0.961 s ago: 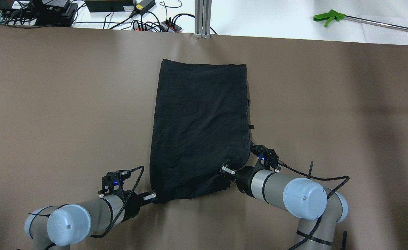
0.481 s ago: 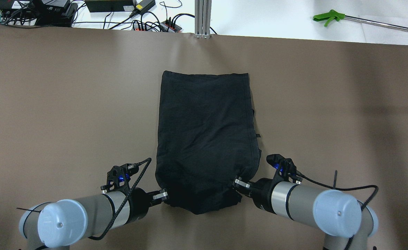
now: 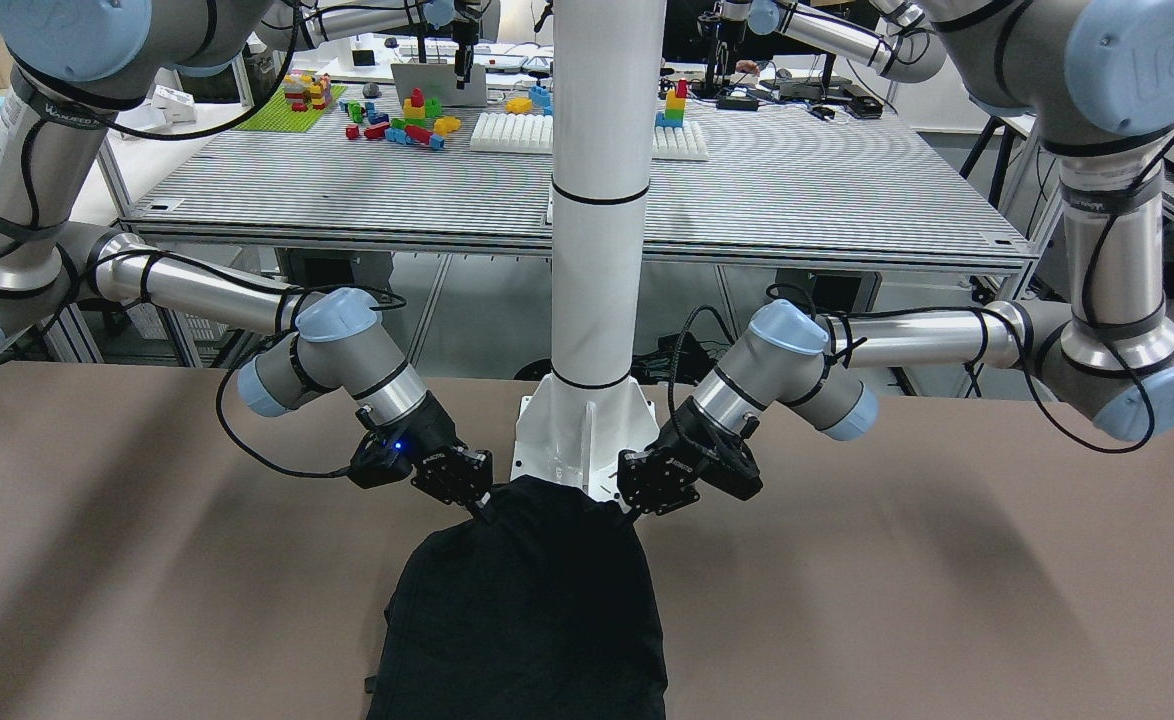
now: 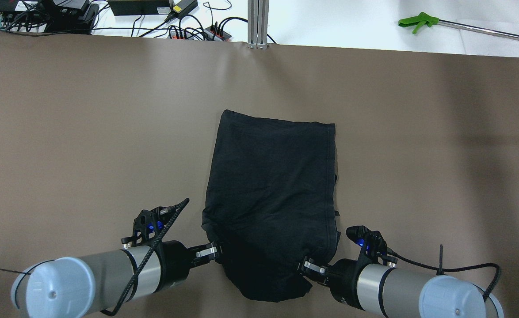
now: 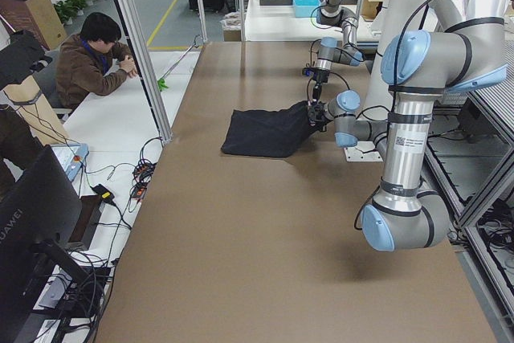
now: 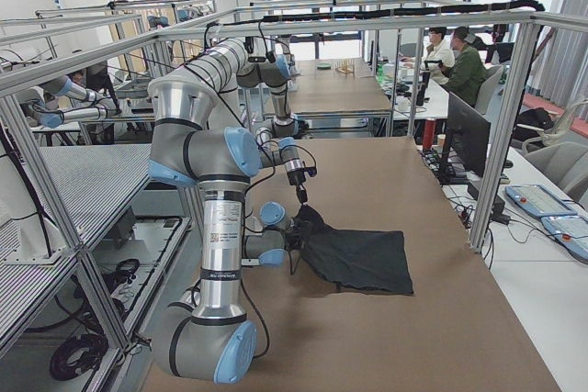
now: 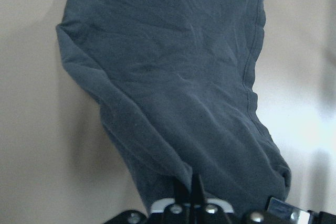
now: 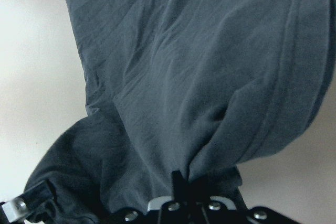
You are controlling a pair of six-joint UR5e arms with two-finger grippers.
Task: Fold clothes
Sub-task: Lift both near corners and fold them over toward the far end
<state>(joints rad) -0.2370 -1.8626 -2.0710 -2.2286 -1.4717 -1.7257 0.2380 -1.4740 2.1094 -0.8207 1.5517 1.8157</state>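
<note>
The right gripper has pulled back toward the robot and the left has risen and moved right since the earlier overhead frames, and the black cloth (image 4: 272, 185) has come with them. Its far hemmed edge now lies nearer on the brown table (image 4: 87, 132) and a little further right than a second ago. The near end bunches and sags more between the arms.

The left gripper (image 4: 217, 252) is clamped on the cloth's near left corner and the right gripper (image 4: 304, 265) on its near right corner. Each wrist view shows the fingers pressed together with fabric pinched between them. The held end is raised off the table just in front of the white pillar base (image 3: 587, 440), while the rest of the cloth lies flat.

The cloth's long axis runs near to far, straight away from the robot, and most of it lies on the far side of both grippers. Neither arm is nearer; each holds its own corner. A fold would probably carry the near end forward along that axis over the far edge. The arms would need to travel in step, or the hems will likely land skewed.
</note>
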